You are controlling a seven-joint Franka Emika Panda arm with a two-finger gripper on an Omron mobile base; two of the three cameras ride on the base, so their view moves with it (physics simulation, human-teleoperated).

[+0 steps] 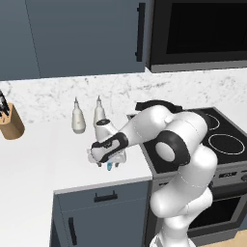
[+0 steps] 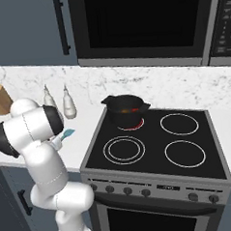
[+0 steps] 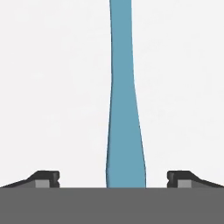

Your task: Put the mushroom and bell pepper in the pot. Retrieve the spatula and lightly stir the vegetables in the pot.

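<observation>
We see the spatula (image 3: 124,109) lying flat on the white surface (image 1: 34,164), a slim light-blue strip that runs straight up the middle of the hand view and widens toward the bottom edge. The gripper (image 3: 113,178) hangs directly over it with its jaws spread wide, one dark tip on each side of the spatula and both well clear of it (no contact that we can make out). In the left base view the gripper (image 1: 107,164) points down at the surface, and a small bit of the blue spatula (image 1: 109,167) peeks out beneath it. From the right base view the spatula (image 2: 68,135) shows as a blue sliver on the surface just left of the stove (image 2: 153,144), partly behind the arm.

The pot (image 2: 126,109) stands on the stove's rear left burner, to the right of the spatula and well apart from it. Inside it we can make out something red, most likely the bell pepper (image 2: 129,110); the mushroom we cannot pick out for certain.

Behind the spatula, against the marble wall, stand two pale bottles (image 1: 78,117). Farther left of the spatula sits a wooden knife block (image 1: 10,123). Above the stove hangs a dark microwave (image 2: 141,26).
</observation>
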